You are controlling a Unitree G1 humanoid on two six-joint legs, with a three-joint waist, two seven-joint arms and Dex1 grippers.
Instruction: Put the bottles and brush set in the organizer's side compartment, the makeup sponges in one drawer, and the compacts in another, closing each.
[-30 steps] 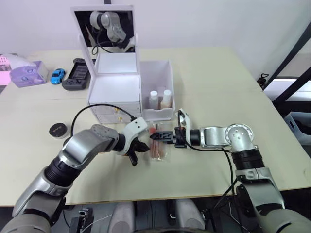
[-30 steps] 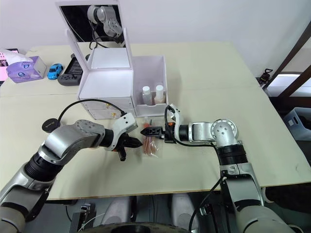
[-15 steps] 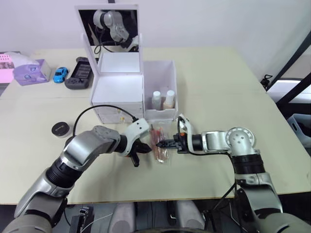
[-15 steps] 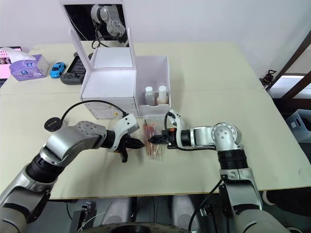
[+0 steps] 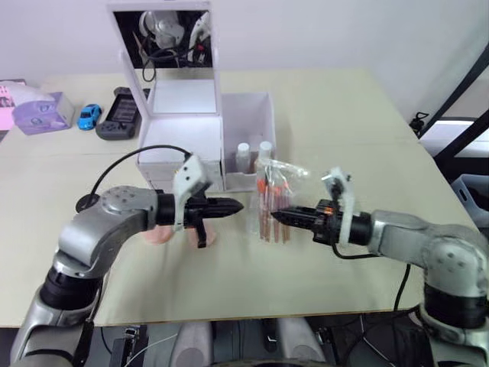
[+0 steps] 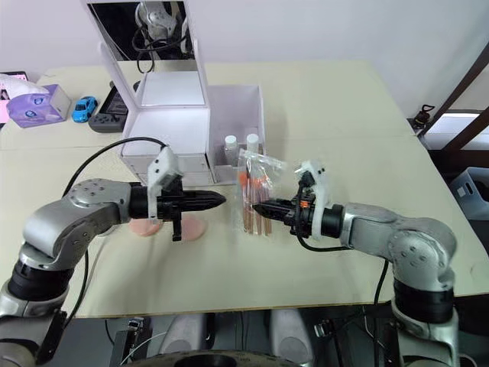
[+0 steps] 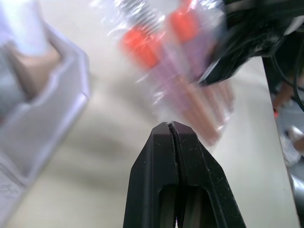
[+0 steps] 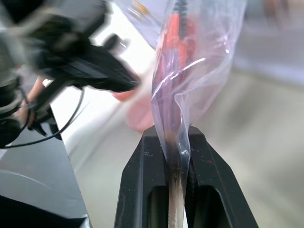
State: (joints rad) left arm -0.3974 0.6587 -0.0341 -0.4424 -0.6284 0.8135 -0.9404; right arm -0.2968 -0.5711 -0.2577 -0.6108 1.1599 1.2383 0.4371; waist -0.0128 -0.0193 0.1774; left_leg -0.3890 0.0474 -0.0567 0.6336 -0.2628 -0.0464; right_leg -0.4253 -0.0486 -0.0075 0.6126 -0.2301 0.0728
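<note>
1. In the organizer's [image 5: 187, 141] side compartment [image 5: 248, 126] stand two bottles [image 5: 253, 156]; two pink makeup sponges [image 5: 157, 233] lie on the surface [image 5: 344, 130] before the drawers, and one brush set [image 5: 273, 200] hangs above it.
2. Around: a black compact [image 5: 82, 202], a purple-and-white box [image 5: 44, 113], a blue toy car [image 5: 89, 116] and a black controller [image 5: 118, 119].
3. The brush set stands roughly upright, long axis vertical, just in front of the compartment, its lower edge clamped in the right hand [image 5: 280, 216].
4. The left hand [image 5: 235, 205] is pressed together, empty, pointing at the pouch.

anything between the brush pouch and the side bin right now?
Nothing visible blocks it. The right gripper holds the brush set lifted just in front of the side compartment. The two bottles already stand at its front end, leaving room behind them.
</note>
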